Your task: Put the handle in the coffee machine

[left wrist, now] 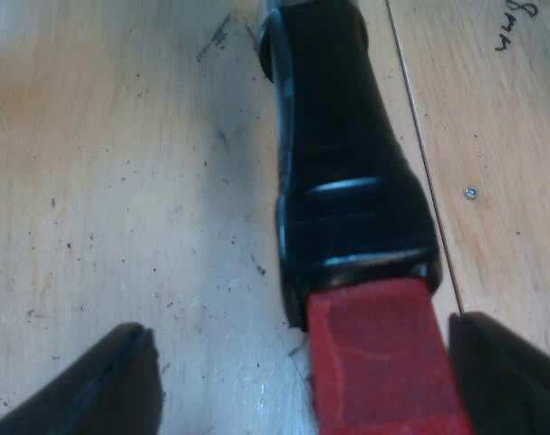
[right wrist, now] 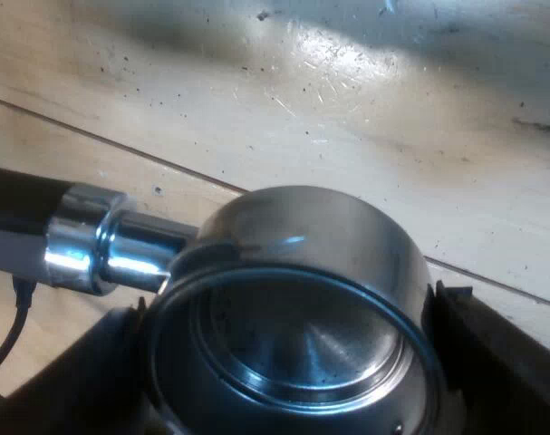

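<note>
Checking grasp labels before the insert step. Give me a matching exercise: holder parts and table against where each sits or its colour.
Things:
1. red end
2. metal basket
3. chrome collar
4. table

Place or colour:
A. pale wood with dark specks
B. between the open fingers of the left gripper
C. joins the dark handle to the basket
D. held between the fingers of the right gripper

Pairs: 1-B, 2-D, 3-C, 4-A.
</note>
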Controlling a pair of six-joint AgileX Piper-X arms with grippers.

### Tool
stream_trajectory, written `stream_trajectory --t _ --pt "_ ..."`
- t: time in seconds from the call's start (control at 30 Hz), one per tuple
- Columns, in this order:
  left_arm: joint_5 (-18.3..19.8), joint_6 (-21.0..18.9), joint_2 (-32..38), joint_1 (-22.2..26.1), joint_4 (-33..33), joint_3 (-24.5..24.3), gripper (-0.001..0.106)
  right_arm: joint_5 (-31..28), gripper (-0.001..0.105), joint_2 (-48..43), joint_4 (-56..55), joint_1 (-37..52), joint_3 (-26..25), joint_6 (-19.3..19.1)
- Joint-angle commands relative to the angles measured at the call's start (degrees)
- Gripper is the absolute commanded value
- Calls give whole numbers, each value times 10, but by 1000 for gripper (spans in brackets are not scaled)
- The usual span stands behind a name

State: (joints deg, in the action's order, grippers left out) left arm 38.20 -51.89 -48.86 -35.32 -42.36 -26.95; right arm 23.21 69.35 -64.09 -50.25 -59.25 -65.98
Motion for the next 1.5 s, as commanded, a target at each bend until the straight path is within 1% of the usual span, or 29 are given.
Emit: stream_trajectory --t 0.03,0.07,0.1,0.13,0.2,0.4,0.53,0.6,0.63,0.7,0.77,0.83,0.9,1.0,1.07,1.43,1.47,1.5 --pt "13 -6 1 -3 -1 0 57 10 0 -8 13 1 -11 0" --pt "14 -6 1 -3 -1 0 55 10 0 -8 15 1 -11 4" --pt "13 -6 1 -3 -1 0 45 10 0 -8 19 1 -11 9" --pt "12 -6 1 -3 -1 0 44 10 0 -8 23 1 -11 11" --pt "12 -6 1 -3 -1 0 38 10 0 -8 32 1 -11 16" --pt "12 -6 1 -3 -1 0 30 10 0 -8 51 1 -11 30" --pt "12 -6 1 -3 -1 0 23 10 0 -8 51 1 -11 30" --pt "12 -6 1 -3 -1 0 13 10 0 -8 51 1 -11 30" --pt "12 -5 1 -3 -1 0 11 10 0 -8 51 1 -11 30" --pt "12 -5 1 -3 -3 0 2 10 0 -8 51 1 -11 31" --pt "10 -5 1 -3 -11 0 0 10 0 -8 51 1 -11 31" --pt "-3 0 1 -3 -26 0 0 10 0 -8 51 1 -11 31" --pt "-37 10 1 -3 -46 0 0 10 0 -8 51 1 -11 31" --pt "-67 17 1 -3 -50 0 0 10 0 -8 51 1 -11 31" --pt "-67 25 1 -3 -50 0 0 10 0 -8 51 1 -11 31" --pt "-61 26 1 -3 -50 0 0 8 0 -8 53 1 -11 31" --pt "-57 26 1 -3 -50 0 0 3 4 -8 56 1 -11 31" --pt "-53 25 1 -3 -50 0 0 0 11 -8 56 1 -11 31"
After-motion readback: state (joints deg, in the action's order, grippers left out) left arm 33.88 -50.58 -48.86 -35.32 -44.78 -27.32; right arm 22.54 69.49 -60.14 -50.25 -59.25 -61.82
